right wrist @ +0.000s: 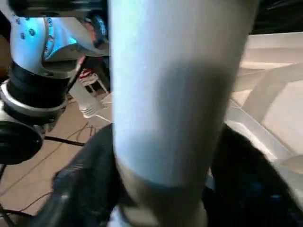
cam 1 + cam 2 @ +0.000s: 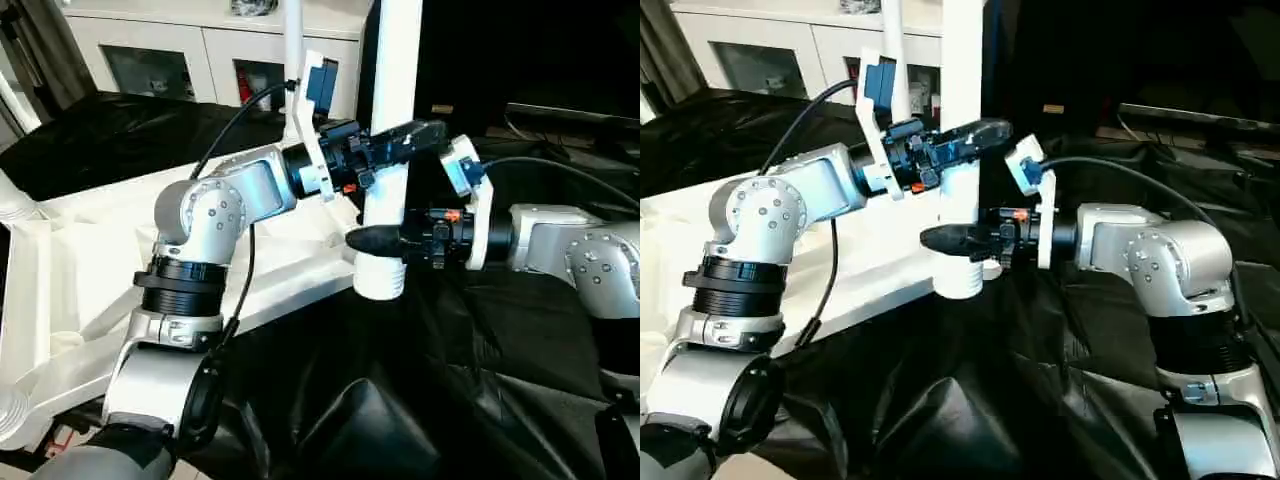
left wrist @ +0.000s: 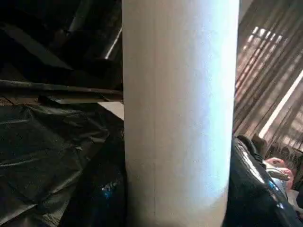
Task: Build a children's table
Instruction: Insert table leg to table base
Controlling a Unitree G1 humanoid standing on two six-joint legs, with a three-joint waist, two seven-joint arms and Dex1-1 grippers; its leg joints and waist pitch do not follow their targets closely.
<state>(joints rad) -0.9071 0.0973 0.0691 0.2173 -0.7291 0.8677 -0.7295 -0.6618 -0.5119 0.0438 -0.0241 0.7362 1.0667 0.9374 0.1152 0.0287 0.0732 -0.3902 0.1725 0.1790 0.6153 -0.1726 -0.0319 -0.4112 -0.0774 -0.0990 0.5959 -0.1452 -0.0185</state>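
Black sheeting (image 2: 420, 400) covers the bench, with white cabinets (image 2: 200, 50) behind it. On the sheeting lies the white table top (image 2: 90, 280), ribbed underside up, with the silver left forearm (image 2: 215, 215) reaching across it. By its near corner a white leg (image 2: 395, 60) is held upright in the air. The left gripper (image 2: 400, 140) has its jaws closed around the leg higher up; the right gripper (image 2: 375, 240) clamps it just above its free lower end.

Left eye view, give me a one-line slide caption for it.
Both end effectors, left above right, clamp an upright white leg in the air near the corner of the upturned table top.
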